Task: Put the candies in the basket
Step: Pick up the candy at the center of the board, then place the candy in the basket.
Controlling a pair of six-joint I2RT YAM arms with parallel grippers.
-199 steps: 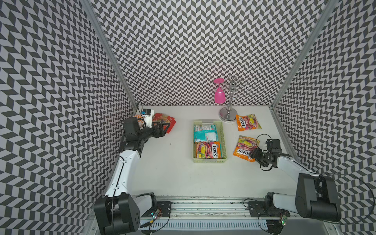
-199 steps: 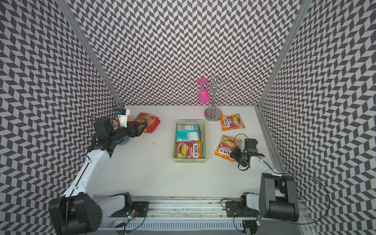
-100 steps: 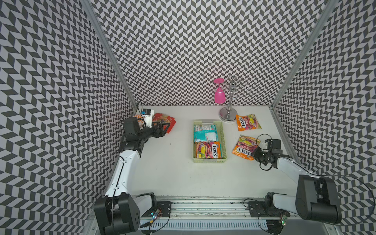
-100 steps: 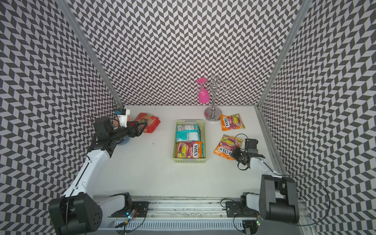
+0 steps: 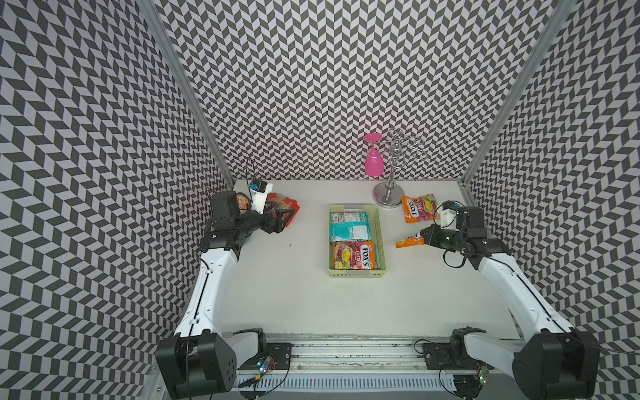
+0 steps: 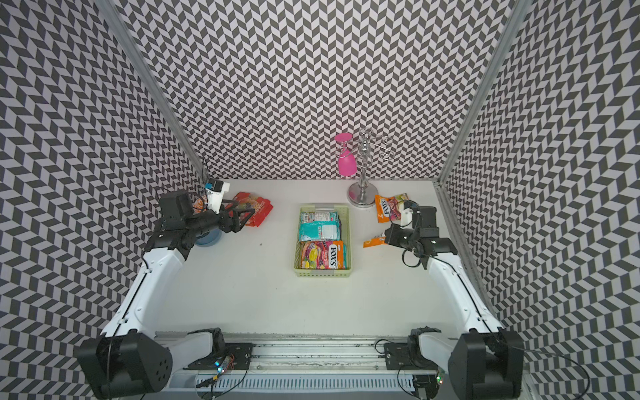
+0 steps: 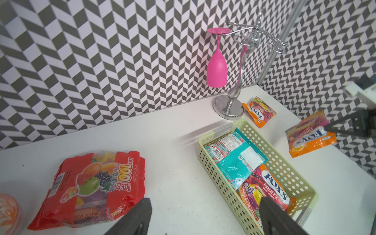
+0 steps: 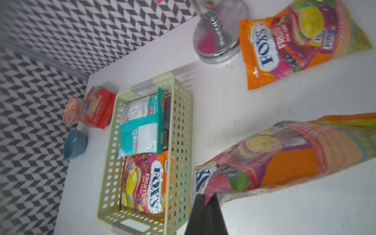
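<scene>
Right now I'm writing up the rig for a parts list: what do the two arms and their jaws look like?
Left arm and right arm match: smooth white long links between chunky black joint housings. Wrists are black, ending in black jaws with open triangular frames. Each wrist carries a small white camera block, and thin black cables loop nearby.

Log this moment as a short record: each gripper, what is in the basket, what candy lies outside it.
left gripper: open, holding nothing, near the red bag
right gripper: shut on an edge of an orange Fox's bag, beside the basket
in basket: teal bag, Fox's fruits bag
outside basket: red bag, the held orange Fox's bag, second orange bag by the chrome stand
not candy: pink glass hanging on the stand, blue bowl, orange bowl
</scene>
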